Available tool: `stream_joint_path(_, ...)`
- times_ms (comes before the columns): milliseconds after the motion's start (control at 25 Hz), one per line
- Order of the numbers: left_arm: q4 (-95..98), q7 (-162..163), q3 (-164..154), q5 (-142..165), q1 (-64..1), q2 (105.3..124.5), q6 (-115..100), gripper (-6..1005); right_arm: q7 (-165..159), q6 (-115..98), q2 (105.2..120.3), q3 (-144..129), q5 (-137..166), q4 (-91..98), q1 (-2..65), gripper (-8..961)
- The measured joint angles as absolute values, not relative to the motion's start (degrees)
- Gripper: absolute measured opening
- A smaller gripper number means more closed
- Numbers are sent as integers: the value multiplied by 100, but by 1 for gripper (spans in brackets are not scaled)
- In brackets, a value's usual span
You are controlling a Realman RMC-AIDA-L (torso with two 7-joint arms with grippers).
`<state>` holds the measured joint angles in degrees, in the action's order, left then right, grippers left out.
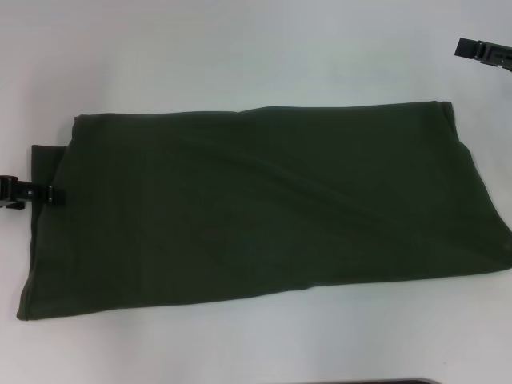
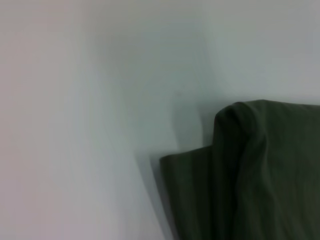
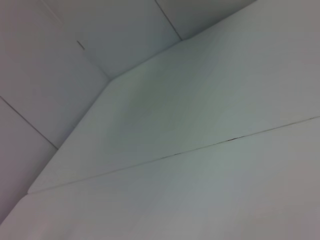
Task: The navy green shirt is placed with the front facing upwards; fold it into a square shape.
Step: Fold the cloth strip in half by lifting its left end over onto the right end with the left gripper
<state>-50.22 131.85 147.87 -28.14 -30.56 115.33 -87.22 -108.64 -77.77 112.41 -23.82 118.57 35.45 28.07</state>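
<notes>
Shirt: the dark olive-green cotton shirt (image 1: 256, 208) lay folded long on your white worktop (image 1: 240, 48), plain side up.
Left gripper (image 1: 50, 194): at its left edge, ready to fold; jaws' state unclear.
Right gripper (image 1: 480, 50): parked far back; jaws' state unclear.

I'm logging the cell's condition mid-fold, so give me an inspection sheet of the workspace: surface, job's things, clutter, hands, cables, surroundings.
Surface: white table, a thin seam visible in the right wrist view.
Job's things: green shirt lies folded into a long band across the table, plain side up, no lettering showing; a lower layer sticks out at its left end.
Clutter: nothing seen.
Hands: left hand at the shirt's left edge; right hand off the shirt, above its far right corner.
Cables: nothing seen.
Surroundings: white panelled walls beyond the table edge.
</notes>
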Motion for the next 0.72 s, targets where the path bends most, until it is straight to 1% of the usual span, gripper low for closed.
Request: stream_joint_path(720, -4974, 13331, 14609, -2782, -3142, 11554, -8893, 905, -10854, -7811, 11241, -2381, 11857, 3551, 2789, 921)
